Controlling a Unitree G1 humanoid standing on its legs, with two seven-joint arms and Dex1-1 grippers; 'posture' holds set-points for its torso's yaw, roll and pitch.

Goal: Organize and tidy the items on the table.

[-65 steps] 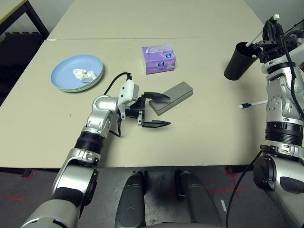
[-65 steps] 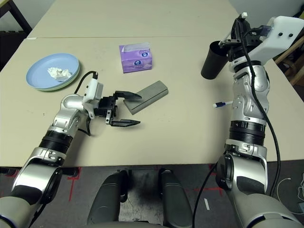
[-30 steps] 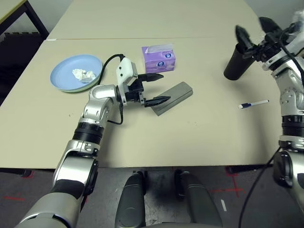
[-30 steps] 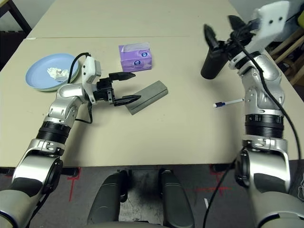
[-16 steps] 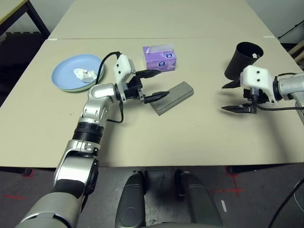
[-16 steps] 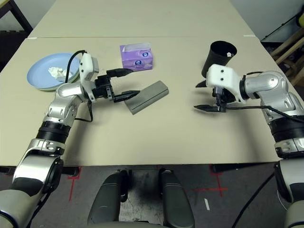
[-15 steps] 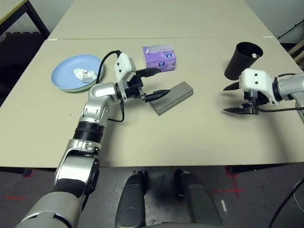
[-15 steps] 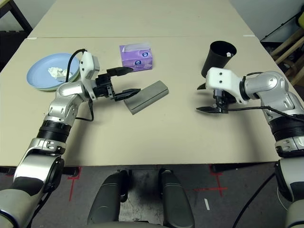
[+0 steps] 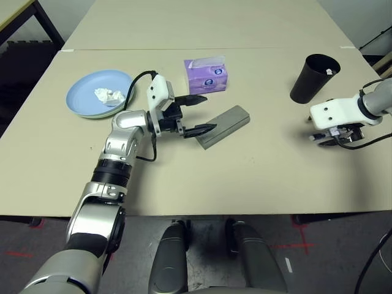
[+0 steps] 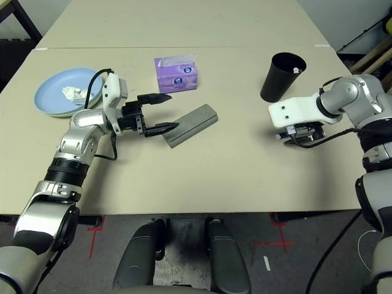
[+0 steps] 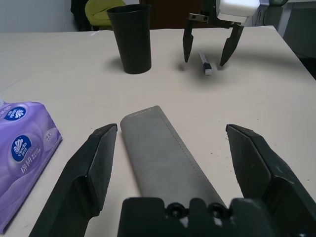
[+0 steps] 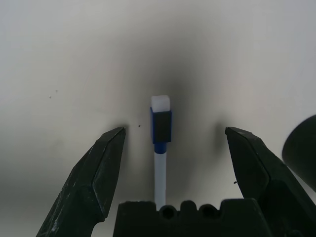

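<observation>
Your right gripper point(image 12: 170, 163) hangs over the small white stick point(image 12: 159, 148), fingers spread wide and empty, the stick lying between them on the table point(image 9: 257, 184). This looks like the pick-up step: lower, then close across the shaft. Your left gripper point(image 11: 175, 163), also wide open and holding nothing, straddles the near end of the grey glasses case point(image 11: 165, 153). Beyond both stands the black cup point(image 9: 312, 78), the likely drop point.

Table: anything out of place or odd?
Mostly small mess. A crumpled tissue sits on the stacked plates, the grey case lies askew mid-table, and a white stick lies loose near the black cup.
</observation>
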